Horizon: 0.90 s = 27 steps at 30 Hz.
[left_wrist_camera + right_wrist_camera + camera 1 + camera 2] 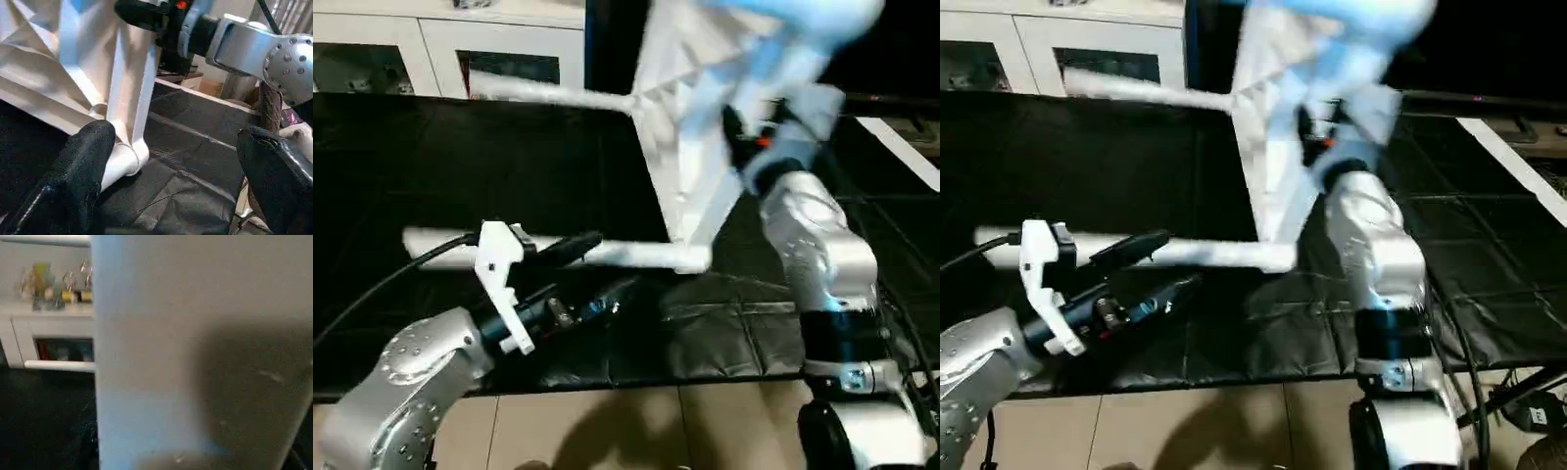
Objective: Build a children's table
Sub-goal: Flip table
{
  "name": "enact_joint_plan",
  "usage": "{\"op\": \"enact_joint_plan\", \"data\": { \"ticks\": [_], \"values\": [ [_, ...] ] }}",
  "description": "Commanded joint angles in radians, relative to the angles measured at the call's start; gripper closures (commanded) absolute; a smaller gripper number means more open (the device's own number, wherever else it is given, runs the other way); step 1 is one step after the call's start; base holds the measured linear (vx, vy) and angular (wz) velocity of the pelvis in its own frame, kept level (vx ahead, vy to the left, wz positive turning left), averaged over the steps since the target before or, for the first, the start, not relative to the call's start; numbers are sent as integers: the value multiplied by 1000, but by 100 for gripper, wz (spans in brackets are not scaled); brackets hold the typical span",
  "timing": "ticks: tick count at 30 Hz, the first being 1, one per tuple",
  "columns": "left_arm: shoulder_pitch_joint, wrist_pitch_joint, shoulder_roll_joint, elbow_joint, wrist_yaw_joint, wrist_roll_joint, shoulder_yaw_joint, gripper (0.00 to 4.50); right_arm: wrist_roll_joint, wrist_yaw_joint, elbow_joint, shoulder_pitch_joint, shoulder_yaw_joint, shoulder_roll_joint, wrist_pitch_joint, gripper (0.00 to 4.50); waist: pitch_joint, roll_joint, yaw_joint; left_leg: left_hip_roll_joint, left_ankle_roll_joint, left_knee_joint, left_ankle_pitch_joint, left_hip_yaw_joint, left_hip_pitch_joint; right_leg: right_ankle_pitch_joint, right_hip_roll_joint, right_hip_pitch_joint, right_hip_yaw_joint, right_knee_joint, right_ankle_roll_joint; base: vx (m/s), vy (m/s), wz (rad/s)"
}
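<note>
The children's table top point(690, 137) stands tilted on edge above the black mat, its ribbed underside point(58, 58) facing my left side. My right gripper point(752, 147) is shut on its right edge, and the right wrist view looks close onto the white top point(195, 357). One leg point(548, 93) sticks out to the left from an upper corner. A second leg point(636, 254) runs left from the lower corner socket point(124, 159), low over the mat. My left gripper point(590, 272) is open beside this lower leg, one finger point(83, 171) next to the socket, the other finger point(279, 181) far apart.
A black mat point(460, 166) covers the work surface, with tiled floor point(607, 421) at its near edge. A white cabinet with glass doors point(440, 49) stands behind at the left. A white strip point(901, 147) lies at the far right, and cables point(1538, 411) hang by my right arm.
</note>
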Motion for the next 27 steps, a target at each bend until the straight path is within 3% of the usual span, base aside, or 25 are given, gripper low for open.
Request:
{"op": "enact_joint_plan", "data": {
  "ticks": [1,3,4,10,11,13,21,27],
  "values": [
    [-5,-10,5,9,5,18,-13,1,-38,-44,-31,-30,-21,-21,4,257,-62,6,-2,8,-59,-63,-182,5,11,-246,-48,48,49,-68,-39,0,0,0],
    [-9,-16,5,12,8,27,-19,1,-65,-56,-29,-27,0,-12,15,257,-61,0,-2,11,-64,-65,-198,5,13,-261,-47,45,49,-71,-33,0,0,0],
    [-10,-17,5,13,8,28,-19,1,-66,-56,-28,-26,1,-12,15,257,-61,2,-1,11,-69,-65,-202,4,15,-258,-47,44,49,-68,-33,0,0,0],
    [-40,-34,22,38,11,50,-21,1,-84,-38,23,-35,41,10,16,257,-61,-7,-9,10,-79,-64,-224,0,12,-273,-48,45,49,-66,-29,0,0,0],
    [-46,-38,28,43,12,56,-19,1,-89,-36,27,-38,44,12,18,201,-60,-6,-11,9,-79,-64,-227,1,12,-277,-48,45,49,-67,-29,0,0,0],
    [-64,-46,46,54,15,79,-12,1,-94,-39,29,-37,48,21,26,201,-60,-5,-13,8,-79,-62,-230,1,11,-284,-47,44,49,-69,-26,0,0,0],
    [-159,-57,108,47,6,88,42,1,-100,-34,16,3,50,20,-4,125,-63,-5,-14,9,-87,-61,-214,0,13,-237,-47,46,50,-59,-47,0,0,0],
    [-165,-36,179,39,-30,84,57,1,-80,29,-8,117,42,22,-63,91,-63,-2,-9,10,-88,-63,-222,-2,13,-220,-49,47,49,-57,-55,0,0,0]
  ]
}}
